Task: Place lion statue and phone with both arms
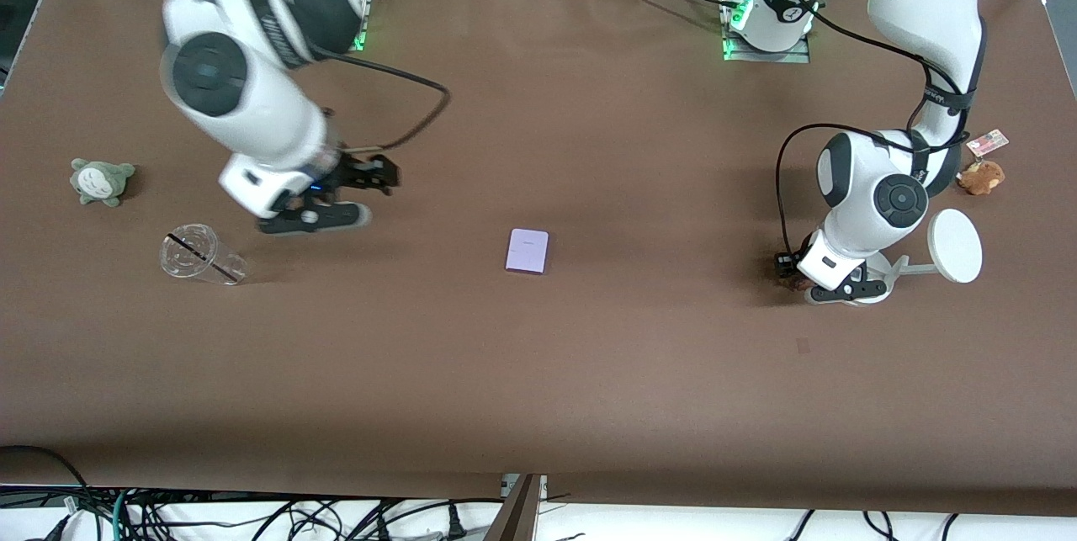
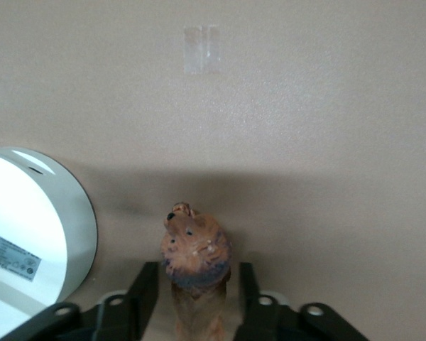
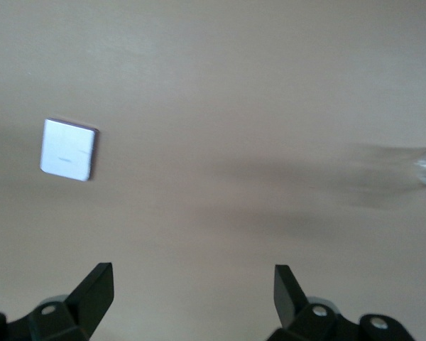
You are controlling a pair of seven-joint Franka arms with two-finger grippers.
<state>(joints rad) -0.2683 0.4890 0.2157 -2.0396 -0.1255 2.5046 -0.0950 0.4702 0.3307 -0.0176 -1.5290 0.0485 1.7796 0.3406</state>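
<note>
The lion statue [image 2: 195,245], orange-brown with a darker mane, stands on the table between the fingers of my left gripper [image 2: 193,273], head toward the camera. The jaws are open, with a small gap on each side of its body. In the front view this gripper [image 1: 787,267] is low at the table, beside the white stand's base. The phone [image 1: 527,251], a flat pale lavender rectangle, lies at the table's middle and also shows in the right wrist view [image 3: 69,149]. My right gripper [image 1: 374,196] is open and empty, up over the table between the clear cup and the phone.
A clear cup [image 1: 200,255] stands upright toward the right arm's end, with a grey-green plush [image 1: 101,180] farther from the camera. A white round-based stand with a disc [image 1: 955,245] and a brown plush with a tag [image 1: 981,177] sit by the left arm. A tape mark [image 1: 803,346] lies nearer the camera.
</note>
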